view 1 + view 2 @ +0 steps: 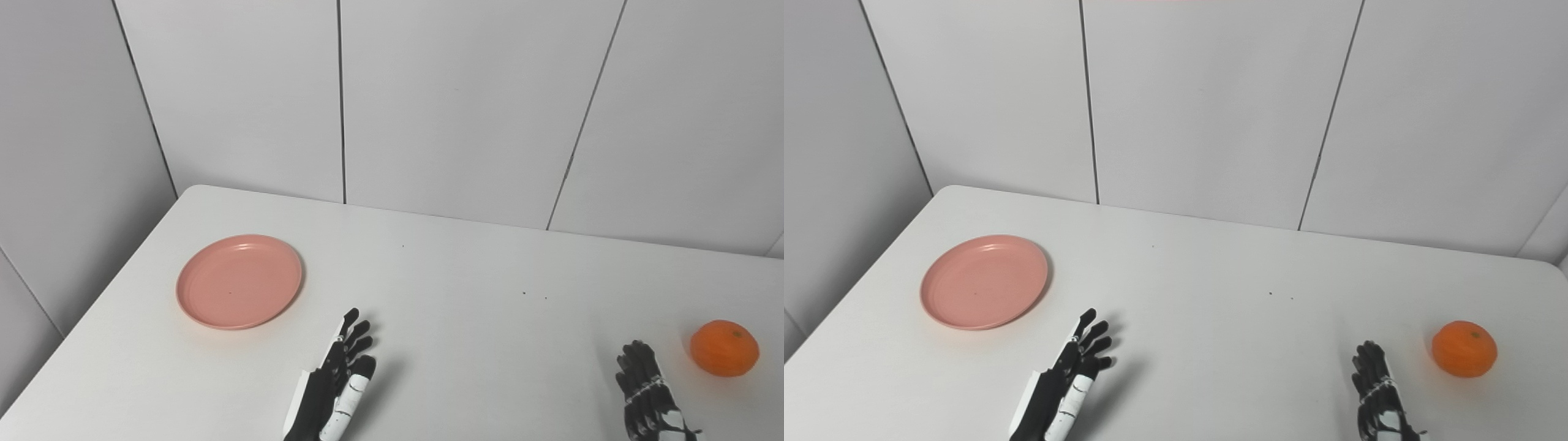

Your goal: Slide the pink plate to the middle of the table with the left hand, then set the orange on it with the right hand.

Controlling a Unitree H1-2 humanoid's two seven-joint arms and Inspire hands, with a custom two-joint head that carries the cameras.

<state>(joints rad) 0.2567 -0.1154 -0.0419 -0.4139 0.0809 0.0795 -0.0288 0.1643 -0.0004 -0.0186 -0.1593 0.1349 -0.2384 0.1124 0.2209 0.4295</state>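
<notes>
The left hand (334, 386) is held over the white table (453, 306) with its fingers straight and spread, grasping nothing. The pink plate (239, 281) lies flat, ahead of that hand and off to its left, near but apart from the fingertips. The right hand (649, 395) is likewise released, fingers extended and empty. The orange (724, 347) sits just to its right, close beside the fingers without touching them.
</notes>
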